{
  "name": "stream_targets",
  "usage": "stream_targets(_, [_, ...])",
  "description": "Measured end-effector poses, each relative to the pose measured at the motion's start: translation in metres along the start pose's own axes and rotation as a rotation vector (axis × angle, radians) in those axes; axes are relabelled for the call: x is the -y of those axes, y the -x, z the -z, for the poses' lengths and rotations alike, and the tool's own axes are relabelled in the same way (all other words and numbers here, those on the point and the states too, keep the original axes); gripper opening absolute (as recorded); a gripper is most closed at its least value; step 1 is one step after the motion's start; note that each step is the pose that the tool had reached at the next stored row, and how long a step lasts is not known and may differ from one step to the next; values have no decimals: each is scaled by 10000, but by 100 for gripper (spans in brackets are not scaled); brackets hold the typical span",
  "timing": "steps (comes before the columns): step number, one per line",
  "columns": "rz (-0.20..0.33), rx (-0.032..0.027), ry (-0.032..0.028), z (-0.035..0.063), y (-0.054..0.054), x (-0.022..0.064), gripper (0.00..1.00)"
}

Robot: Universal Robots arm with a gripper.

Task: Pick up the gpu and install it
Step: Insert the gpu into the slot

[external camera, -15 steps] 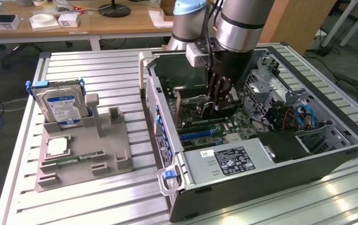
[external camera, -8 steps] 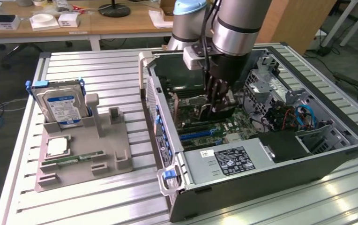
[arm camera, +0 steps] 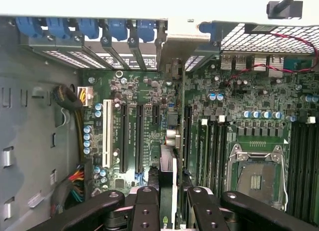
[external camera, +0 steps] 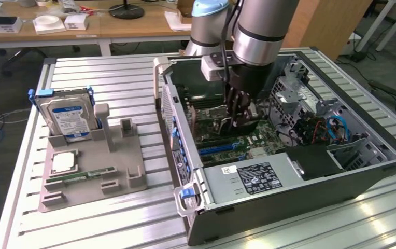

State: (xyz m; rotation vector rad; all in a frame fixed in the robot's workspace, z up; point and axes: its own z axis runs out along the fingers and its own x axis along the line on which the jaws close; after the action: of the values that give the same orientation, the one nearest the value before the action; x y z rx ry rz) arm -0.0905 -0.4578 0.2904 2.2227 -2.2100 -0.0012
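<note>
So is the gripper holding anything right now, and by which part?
Yes. The gripper holds the gpu, its fingers clamped on the card's upper edge, with the card edge-on above the motherboard slots.

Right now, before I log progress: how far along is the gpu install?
Done: the gpu is off the grey tray, where the hard drive stands. In hand: the gripper has its jaws closed on the card, edge-on, inside the open case over the expansion slots. Left: I cannot tell whether it is seated, and the jaws have not let go.
</note>
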Motion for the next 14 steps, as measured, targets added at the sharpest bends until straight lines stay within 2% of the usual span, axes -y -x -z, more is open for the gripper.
stream_targets(1, [2,0,-8,-12,2,-5,27])
stream_targets(4, [3,1,-83,-49,9,-23,27])
stream_targets(7, [3,-3,-228,-71,16,-31,27])
stream_targets(8, [3,-3,-252,-74,16,-34,27])
stream_targets(14, [4,-1,-260,-132,16,-45,27])
